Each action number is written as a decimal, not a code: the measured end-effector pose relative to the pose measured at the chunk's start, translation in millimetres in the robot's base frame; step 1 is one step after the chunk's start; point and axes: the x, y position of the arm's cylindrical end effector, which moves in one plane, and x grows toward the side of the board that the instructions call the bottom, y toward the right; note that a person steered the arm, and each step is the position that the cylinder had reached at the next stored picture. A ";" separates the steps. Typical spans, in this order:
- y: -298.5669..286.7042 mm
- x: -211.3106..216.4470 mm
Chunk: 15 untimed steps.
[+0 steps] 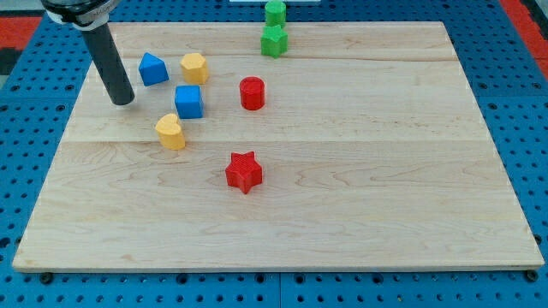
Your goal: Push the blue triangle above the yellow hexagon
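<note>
The blue triangle [153, 69] lies near the board's top left, just left of the yellow hexagon [194, 68], with a small gap between them. My tip [123, 100] rests on the board below and to the left of the blue triangle, a short way from it and not touching. The dark rod rises from the tip toward the view's top left.
A blue cube [188, 101] sits below the hexagon. A yellow heart-like block [170, 132] lies below the cube. A red cylinder [252, 92] and a red star [244, 172] lie toward the middle. Two green blocks [274, 39] [275, 12] sit at the top edge of the wooden board [360, 171].
</note>
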 end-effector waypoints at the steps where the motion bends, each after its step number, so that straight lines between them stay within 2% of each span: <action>1: 0.0 -17.1; 3: 27.1 -79.9; 4: 29.8 -91.4; 5: 35.8 -94.1; 6: 3.3 -38.1; 7: 5.9 -14.8; 10: 44.8 -77.2; 12: 67.2 -95.7; 13: 61.5 -81.5; 14: 48.8 0.7; 15: 49.4 108.5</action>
